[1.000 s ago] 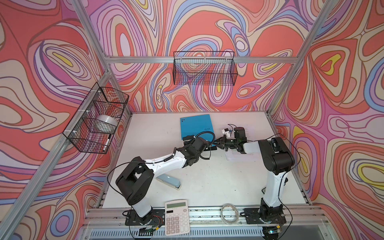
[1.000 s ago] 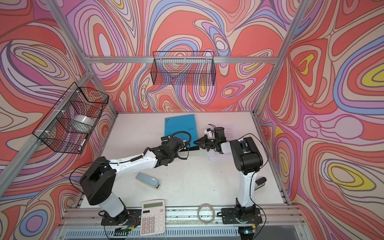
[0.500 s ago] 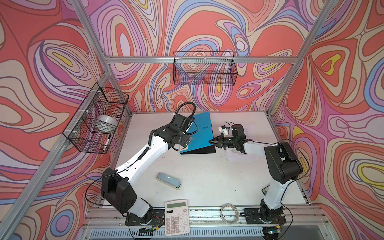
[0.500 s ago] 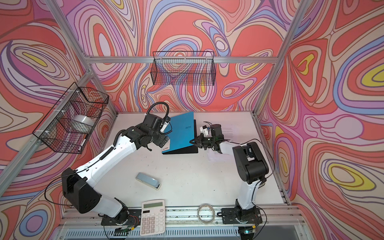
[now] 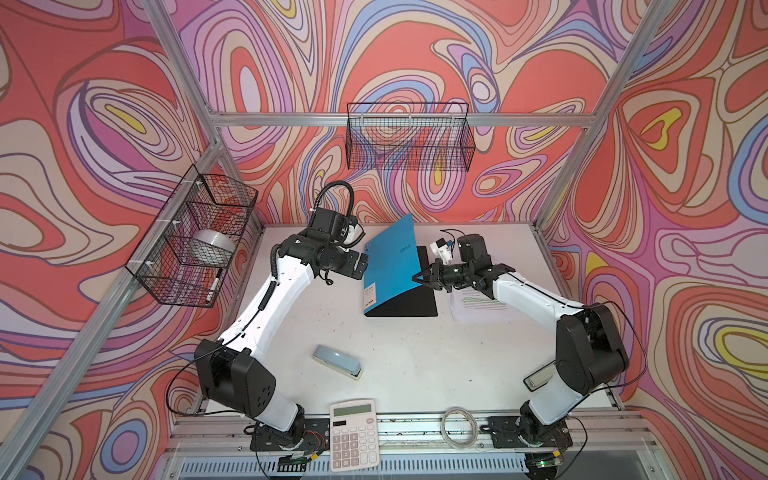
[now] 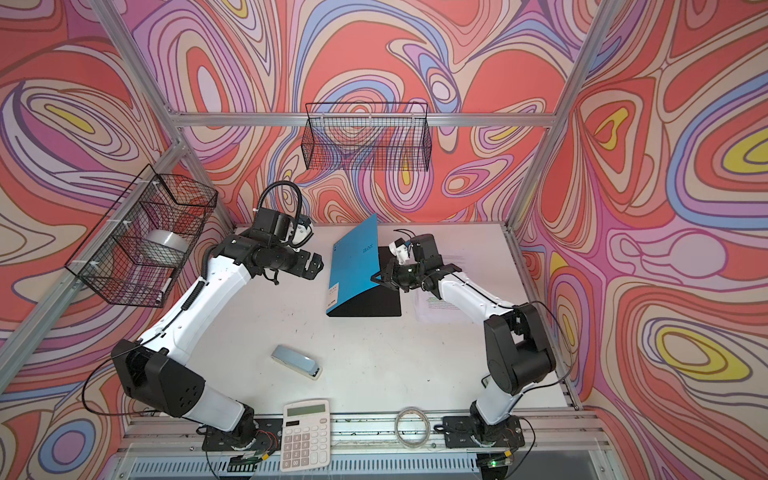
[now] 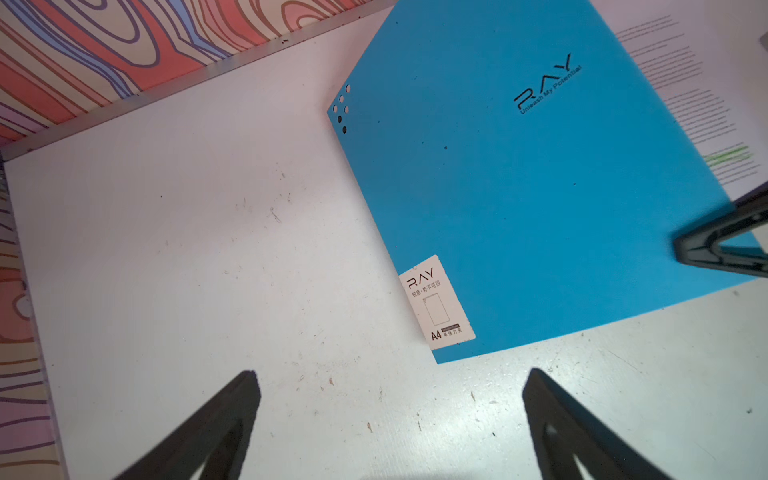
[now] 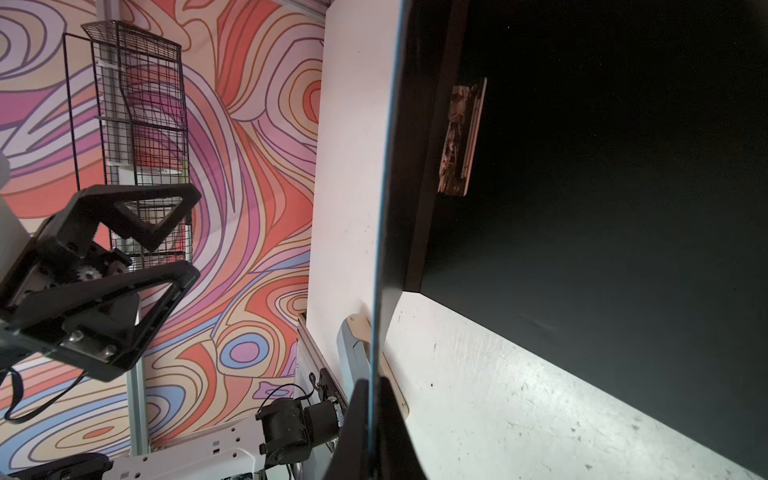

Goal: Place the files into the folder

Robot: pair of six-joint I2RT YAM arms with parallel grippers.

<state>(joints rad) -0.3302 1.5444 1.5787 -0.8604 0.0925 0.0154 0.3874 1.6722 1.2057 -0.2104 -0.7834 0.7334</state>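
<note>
Now that the cover is up, status from my right gripper (image 5: 419,277) outward. Jaws are pinched together on the free edge of the folder (image 5: 390,266) cover, near its front corner. In the right wrist view the blue edge runs straight between my fingertips (image 8: 351,436).

Change: a second ago the cover was only slightly lifted, with both grippers crowded at that corner. Now the cover is swung up on its spine and held at a tilt, black inside exposed, back panel flat on the table (image 5: 395,353). The clip (image 8: 461,137) inside sits by the spine.

My left gripper (image 5: 359,266) has pulled off to the spine side. Its jaws are wide apart, holding nothing, just beside the folder and not touching it as far as I can tell.

Read: opening is basically done and the inside is reachable. The files are not in yet.

Orientation:
- The folder sits at the back middle of the table, long axis front-to-back, spine toward my left, mouth toward my right.
- The label sticker (image 7: 436,303) is at the near spine corner and the dots (image 7: 341,108) at the far one.
- The files (image 5: 478,307) lie flat just beside the open side, partly under my right forearm, long axis roughly parallel to the folder.

So likely a sideways slide, no turning. Catch: the arm nearest the files is busy holding the cover.
</note>
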